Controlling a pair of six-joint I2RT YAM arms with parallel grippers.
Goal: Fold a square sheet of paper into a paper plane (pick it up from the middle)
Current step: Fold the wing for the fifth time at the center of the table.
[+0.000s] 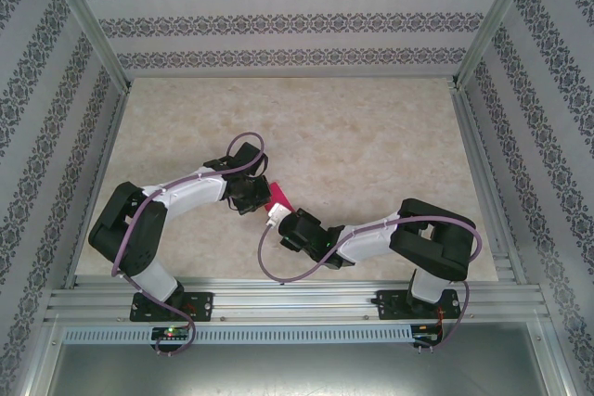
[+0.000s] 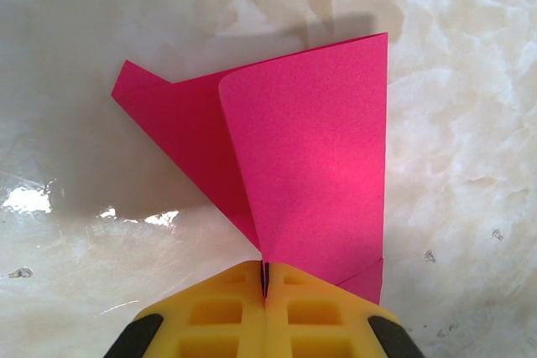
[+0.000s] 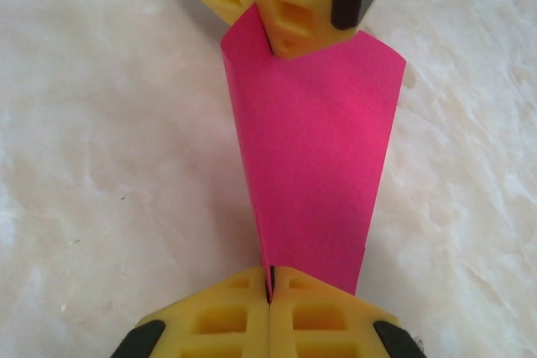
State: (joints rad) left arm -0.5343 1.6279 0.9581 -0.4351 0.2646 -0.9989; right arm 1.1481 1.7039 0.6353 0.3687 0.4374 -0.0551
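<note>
The square sheet of paper [image 1: 278, 199] is bright magenta-pink and folded into a tapering wedge with loose flaps, held just above the table between both arms. My left gripper [image 2: 267, 278] is shut on one end of it, and the paper [image 2: 310, 148] fans out wide ahead of its yellow fingers [image 2: 319, 316]. My right gripper [image 3: 269, 284] is shut on the narrow end of the paper [image 3: 315, 165]. In the right wrist view the left gripper's yellow fingers [image 3: 289, 14] pinch the far, wider end. From above, the left gripper [image 1: 256, 194] and right gripper [image 1: 281, 218] face each other.
The beige marble-patterned tabletop [image 1: 353, 136] stretches behind the arms. Patterned walls [image 1: 278, 20] and aluminium frame posts [image 1: 88, 25] enclose it on three sides. An aluminium rail [image 1: 297, 303] carrying the arm bases runs along the near edge.
</note>
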